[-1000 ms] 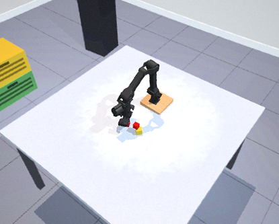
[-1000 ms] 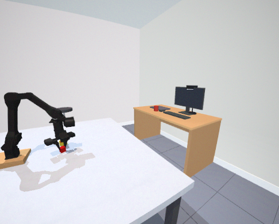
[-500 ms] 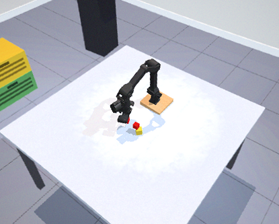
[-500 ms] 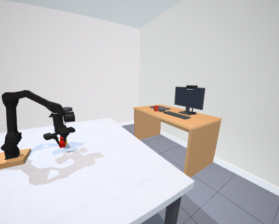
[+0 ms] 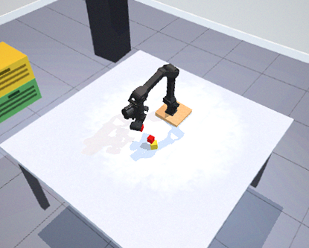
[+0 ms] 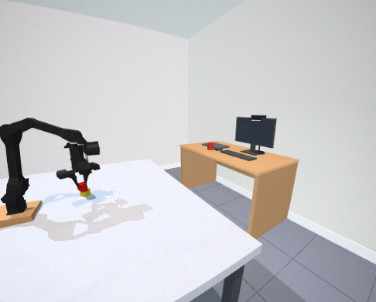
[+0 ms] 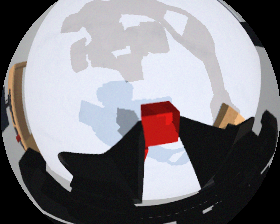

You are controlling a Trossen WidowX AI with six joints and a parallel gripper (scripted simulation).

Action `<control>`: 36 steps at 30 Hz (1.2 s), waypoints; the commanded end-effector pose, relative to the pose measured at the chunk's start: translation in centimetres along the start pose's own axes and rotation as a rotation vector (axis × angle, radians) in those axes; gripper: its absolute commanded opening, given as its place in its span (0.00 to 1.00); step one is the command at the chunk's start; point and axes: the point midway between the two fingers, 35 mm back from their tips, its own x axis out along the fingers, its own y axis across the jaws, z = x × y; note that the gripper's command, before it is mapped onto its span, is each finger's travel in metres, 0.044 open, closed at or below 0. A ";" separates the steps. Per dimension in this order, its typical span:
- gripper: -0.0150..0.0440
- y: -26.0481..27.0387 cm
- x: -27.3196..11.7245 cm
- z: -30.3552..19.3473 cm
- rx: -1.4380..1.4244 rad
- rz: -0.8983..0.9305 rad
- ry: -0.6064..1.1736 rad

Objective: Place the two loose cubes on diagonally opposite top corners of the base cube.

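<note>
Now claw (image 7: pixel 164 150) grips level red cube (image 7: pixel 159 122)

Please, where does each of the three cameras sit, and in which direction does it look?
Top: high, off a table corner, looking obliquely down on the white table; the whole arm shows.
Exterior: above table height beside it, facing across to the far desk; the arm shows at left.
Wrist: on the arm, looking down past the gripper; only its dark fingers show, shut on a red cube.
Shared: top and exterior both show the yellow base cube with a red cube on top.
</note>
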 end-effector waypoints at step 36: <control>0.43 4.0 -2.1 -8.1 0.239 0.011 0.007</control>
